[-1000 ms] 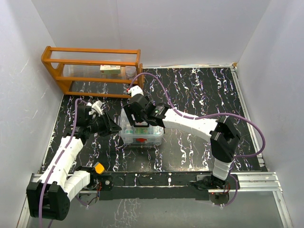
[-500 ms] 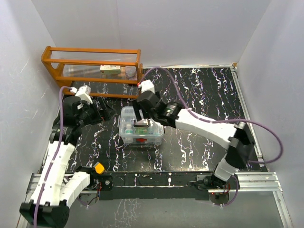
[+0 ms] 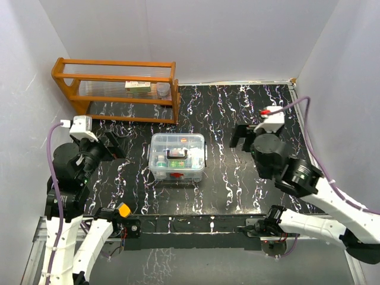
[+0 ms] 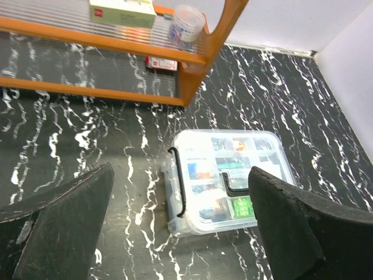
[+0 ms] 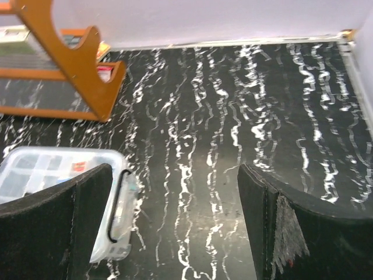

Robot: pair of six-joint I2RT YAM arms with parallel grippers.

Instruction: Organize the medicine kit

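In the upper left of the top view an orange wooden rack (image 3: 114, 63) stands against the back wall, with a small carton (image 3: 138, 86) and a jar (image 3: 163, 89) on its shelf. Below it, at the left edge, the left gripper (image 3: 111, 146) hangs above the black marbled table (image 3: 237, 113). Its jaws are spread wide with nothing between them. The left wrist view shows its fingers (image 4: 64, 227) far apart, one at each lower corner.

The medicine kit (image 3: 177, 157) sits in the middle of the frame on the table, lid on, well apart from both grippers. Its long axis runs left to right across the picture, about square with the frame edges. The red front mark (image 3: 176, 174) faces the bottom edge, toward the arm bases, and the dark lid handle (image 3: 176, 154) lies along the same axis.

Right of centre, the right gripper (image 3: 244, 132) is also fully spread and holds nothing. The right wrist view shows the kit only in its lower left corner.
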